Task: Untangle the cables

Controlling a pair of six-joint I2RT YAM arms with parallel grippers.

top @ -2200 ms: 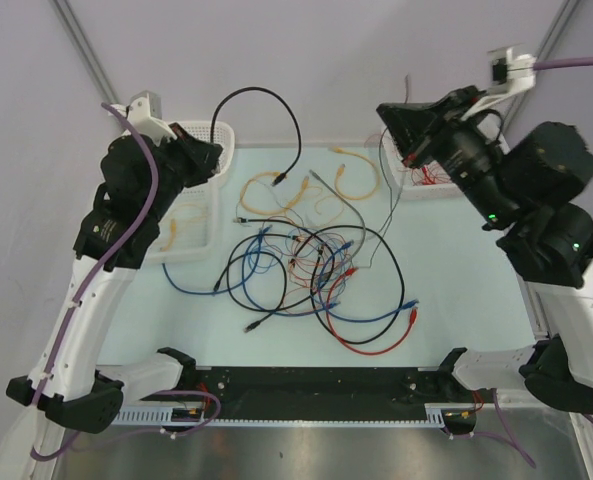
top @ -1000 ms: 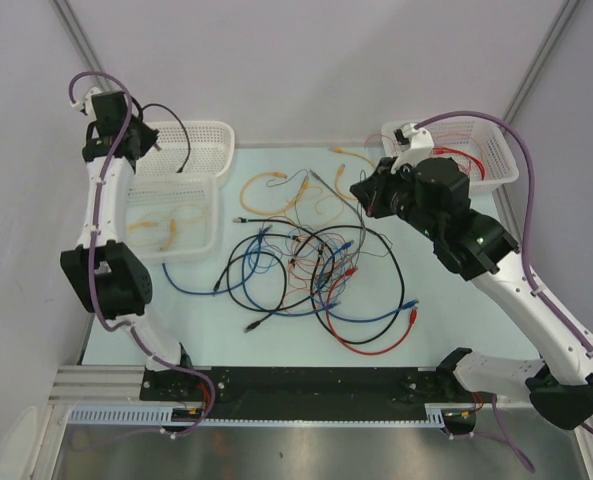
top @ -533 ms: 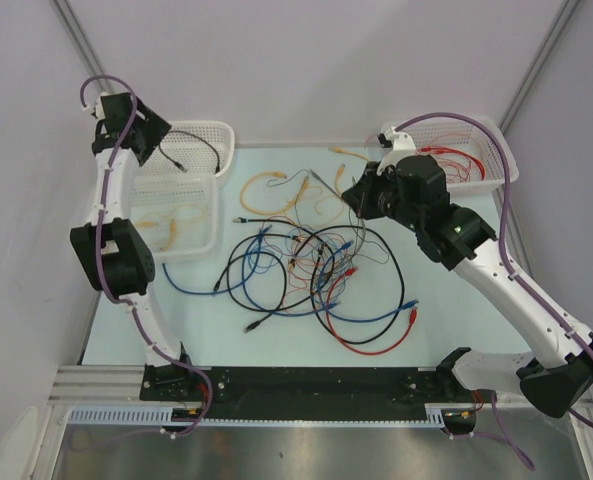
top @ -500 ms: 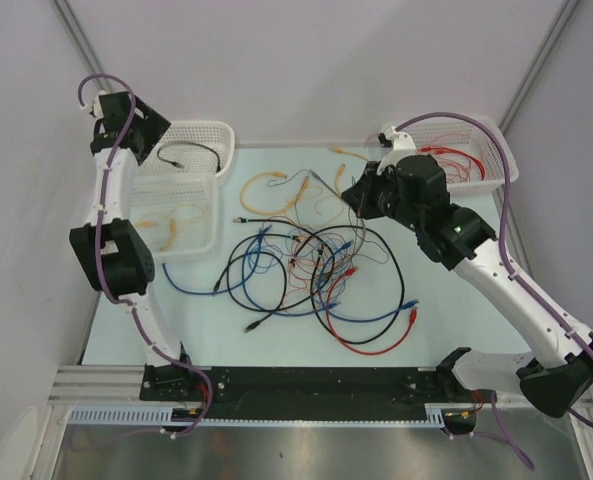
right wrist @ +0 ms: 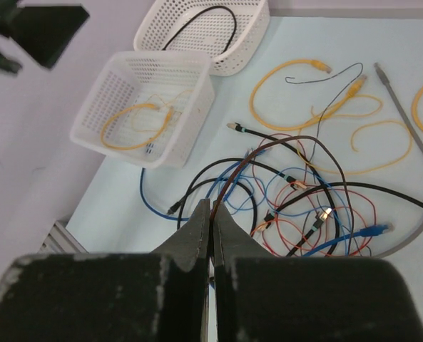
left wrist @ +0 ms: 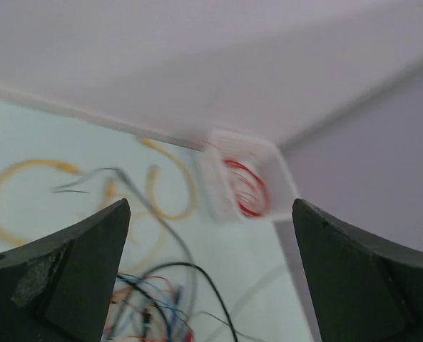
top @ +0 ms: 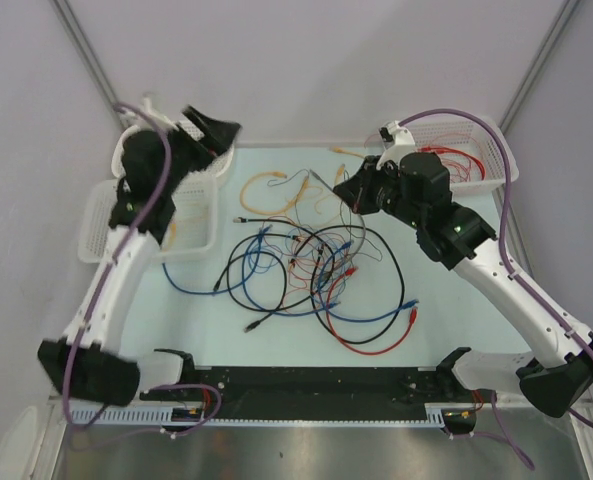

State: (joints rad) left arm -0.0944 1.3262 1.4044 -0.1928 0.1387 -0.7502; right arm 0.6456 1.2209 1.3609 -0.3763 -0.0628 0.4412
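**Figure.** Left gripper (top: 216,128), jaws wide apart and empty, has swung away from the far-left basket (right wrist: 248,39) toward the desk's middle. One black cable (right wrist: 233,28) lies in that basket, so one strand appears sorted. Right gripper (right wrist: 211,214), fingers pressed together on a dark cable (right wrist: 291,137), has moved well down. The remaining cables (top: 316,275) lie knotted at mid-desk, between the side edges.

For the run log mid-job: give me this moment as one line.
left hand: open, empty | right hand: shut on black cable | cable tangle: mid-table, not yet separated
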